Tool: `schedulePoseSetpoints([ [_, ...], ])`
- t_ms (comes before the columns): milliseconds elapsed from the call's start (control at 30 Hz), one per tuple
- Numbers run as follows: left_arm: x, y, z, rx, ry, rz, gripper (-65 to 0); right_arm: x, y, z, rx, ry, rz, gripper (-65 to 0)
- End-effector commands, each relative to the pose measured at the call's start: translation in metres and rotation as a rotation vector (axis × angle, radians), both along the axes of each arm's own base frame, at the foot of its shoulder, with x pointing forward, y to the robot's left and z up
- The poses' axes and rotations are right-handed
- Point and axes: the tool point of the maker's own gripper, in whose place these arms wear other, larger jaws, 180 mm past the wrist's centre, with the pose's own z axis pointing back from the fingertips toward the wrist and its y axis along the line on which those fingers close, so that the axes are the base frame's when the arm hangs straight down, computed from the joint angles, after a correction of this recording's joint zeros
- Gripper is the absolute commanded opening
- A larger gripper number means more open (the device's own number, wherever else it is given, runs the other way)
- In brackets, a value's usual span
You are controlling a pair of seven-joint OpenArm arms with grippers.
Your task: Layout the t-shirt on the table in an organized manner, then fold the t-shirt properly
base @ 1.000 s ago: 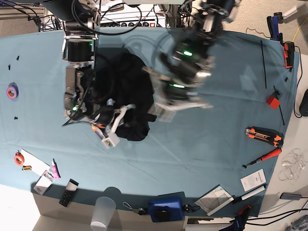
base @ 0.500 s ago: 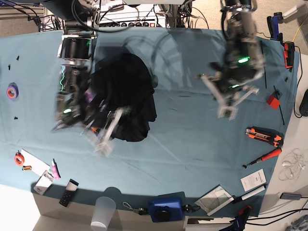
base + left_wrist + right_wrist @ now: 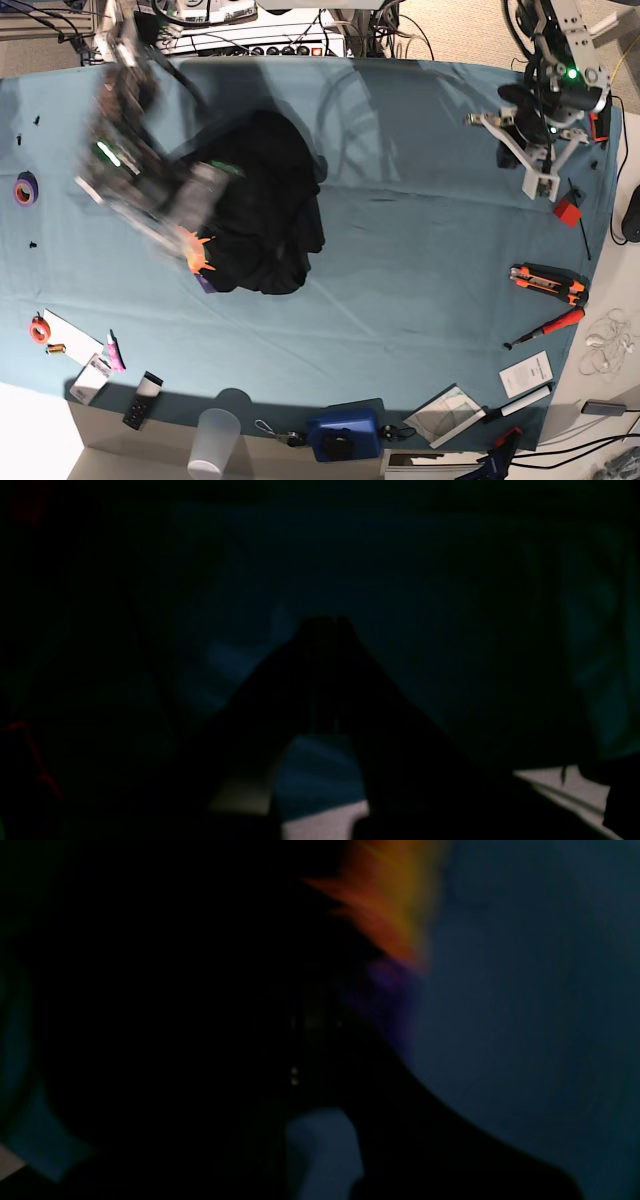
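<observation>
At the near edge of the table [image 3: 400, 300] we see a clear plastic cup [image 3: 214, 443], a blue box [image 3: 345, 432] and some papers [image 3: 450, 412]. Further in on the right lie an orange-and-black cutter [image 3: 548, 281] and a red-handled tool [image 3: 548, 326]; a purple tape roll [image 3: 26, 188] sits at the far left.

The t-shirt [image 3: 262, 205] lies bunched in a dark heap left of the middle, its orange print [image 3: 198, 252] showing at the near-left edge. Our right gripper [image 3: 190, 195], blurred, hangs at the heap's left side; its wrist view shows the jaws pressed together against black cloth, but we cannot tell whether they pinch it.

Our left gripper [image 3: 540, 178] hovers well apart over the far right of the teal cloth, jaws together on nothing, beside a small red block [image 3: 567, 211].
</observation>
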Motion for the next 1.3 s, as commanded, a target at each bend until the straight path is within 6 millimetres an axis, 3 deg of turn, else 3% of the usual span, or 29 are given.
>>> schedulePoseSetpoints([
  [0, 0.000, 0.005, 0.006, 0.019, -0.014, -0.004, -65.0, 0.001, -0.004, 0.015, 0.005, -0.059, -0.008, -65.0],
  [267, -0.022, 0.006, -0.006, 0.037, 0.073, -0.051, -65.0, -0.065, -0.061, 0.026, -0.032, -0.034, -0.158, -65.0],
  [467, -0.053, 0.006, -0.021, 0.036, 0.165, -0.057, -65.0, -0.099, -0.084, 0.026, -0.030, -0.002, -0.218, -65.0],
  [633, -0.090, 0.004, -0.034, 0.034, 0.250, -0.080, -65.0, -0.134, -0.086, 0.010, -0.042, 0.098, -0.216, -65.0],
  [833, -0.135, 0.004, -0.045, 0.027, 0.350, -0.077, -65.0, -0.172, -0.076, -0.004, -0.019, 0.209, -0.161, -65.0],
  [1067, -0.185, 0.003, -0.052, 0.022, 0.476, -0.080, -65.0, -0.212, -0.073, -0.016, -0.025, 0.325, -0.148, -65.0],
  [1267, -0.235, 0.012, -0.057, 0.060, 0.614, -0.084, -65.0, -0.258, -0.069, -0.025, -0.015, 0.457, -0.159, -65.0],
])
